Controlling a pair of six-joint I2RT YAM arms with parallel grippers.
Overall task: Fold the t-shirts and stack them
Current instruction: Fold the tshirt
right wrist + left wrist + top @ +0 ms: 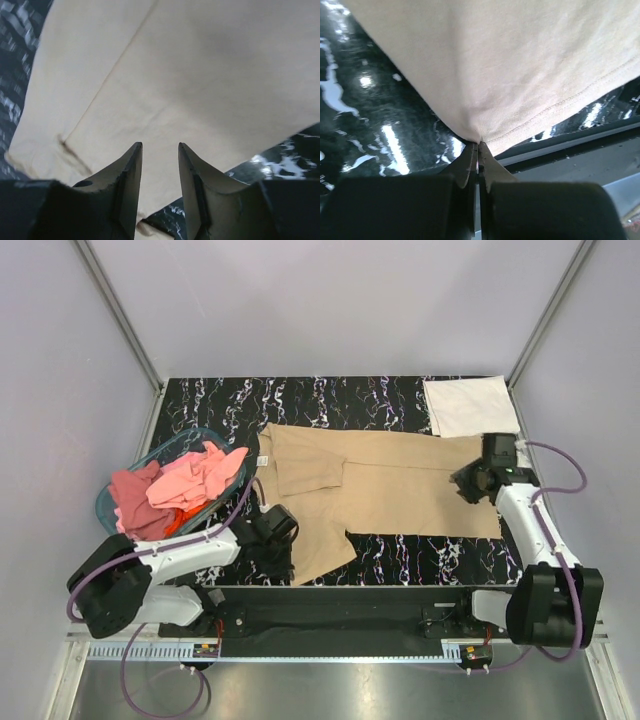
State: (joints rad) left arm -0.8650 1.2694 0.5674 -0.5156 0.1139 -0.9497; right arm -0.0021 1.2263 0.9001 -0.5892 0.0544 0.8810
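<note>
Nearby, basket [178,440] left of tan t-shirt [400,485]; white t-shirt [470,405] beyond.

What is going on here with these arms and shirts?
The two arms are working on a tan t-shirt spread on the table. The left gripper is shut on its near sleeve corner; the right gripper is open above the shirt's right edge. A folded white t-shirt lies at the far right corner, and pink t-shirts lie in the blue basket.

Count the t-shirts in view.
At least 5 visible: tan shirt spread mid-table, white shirt folded at the far right corner, dusty-pink shirt, salmon shirt and orange-red shirt heaped in the blue basket, which may hide more.
</note>
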